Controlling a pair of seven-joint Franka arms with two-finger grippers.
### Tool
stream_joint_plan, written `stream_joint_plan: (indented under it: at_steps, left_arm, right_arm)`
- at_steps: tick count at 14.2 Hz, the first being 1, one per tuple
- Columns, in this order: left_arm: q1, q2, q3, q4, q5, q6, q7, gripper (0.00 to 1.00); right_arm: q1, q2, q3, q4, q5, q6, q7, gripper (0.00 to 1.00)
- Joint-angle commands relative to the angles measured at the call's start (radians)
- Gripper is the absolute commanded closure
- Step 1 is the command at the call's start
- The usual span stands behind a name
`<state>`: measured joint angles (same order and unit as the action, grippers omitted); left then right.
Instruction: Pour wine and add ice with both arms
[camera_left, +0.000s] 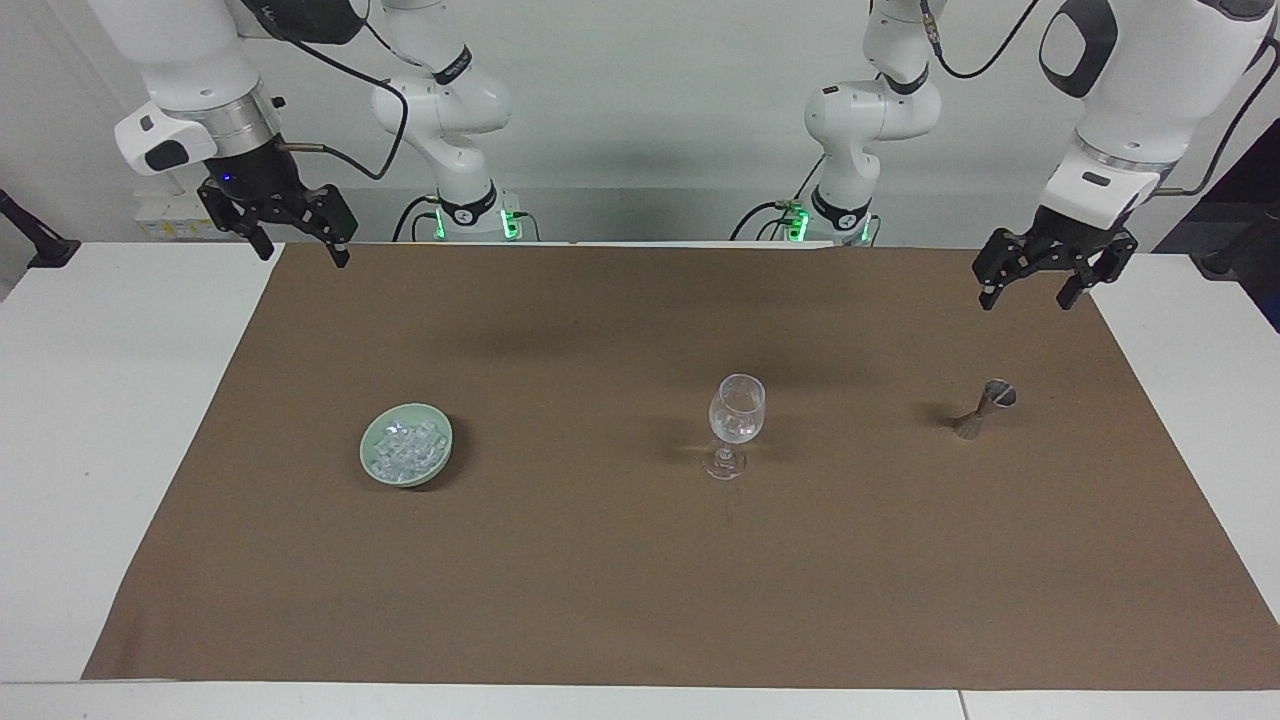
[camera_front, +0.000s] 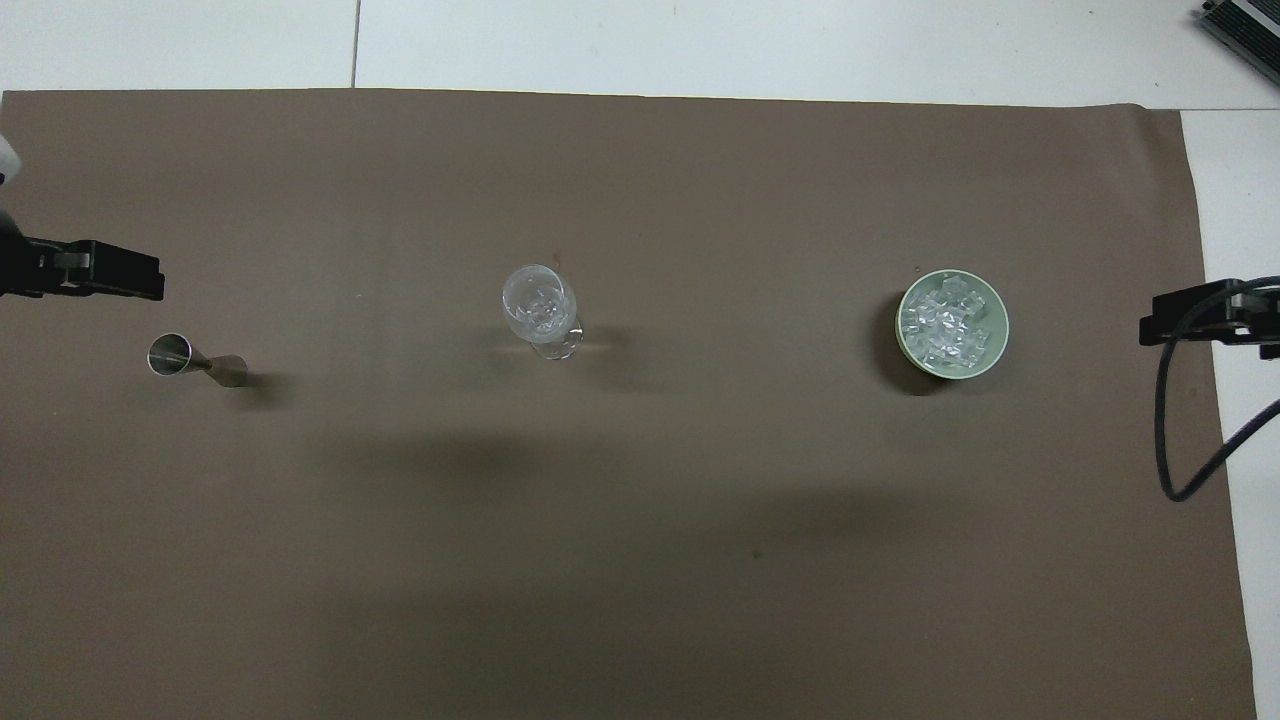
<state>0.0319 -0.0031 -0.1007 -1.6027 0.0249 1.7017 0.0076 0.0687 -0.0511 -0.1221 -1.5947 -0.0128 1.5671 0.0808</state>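
On the brown mat covering your bench, a pale green dish toward the right arm's end holds the ice, a heap of clear cubes. Mid-mat, your stemmed glass stands upright with a few cubes in its bowl. A metal jigger stands toward the left arm's end. Your left pincer hangs wide open and empty above the mat's edge near the jigger; your right pincer hangs wide open and empty too.

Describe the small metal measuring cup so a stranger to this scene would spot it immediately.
On the brown mat, three things stand in a row. The metal measuring cup is the one at the left arm's end, beside the stemmed glass. It alone is metal: a small hourglass-shaped double cone.
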Motion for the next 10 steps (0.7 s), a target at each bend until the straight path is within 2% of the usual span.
stream_joint_plan:
  at_steps: [1, 10]
  left_arm:
    - [-0.012, 0.011, 0.004, 0.017, 0.036, 0.007, -0.003, 0.00]
    - [-0.009, 0.009, 0.003, 0.017, 0.038, 0.007, -0.009, 0.00]
  right_arm:
    - [-0.012, -0.021, -0.001, -0.022, 0.025, 0.008, -0.026, 0.00]
    - [-0.075, -0.024, 0.002, -0.027, 0.025, 0.007, -0.030, 0.00]
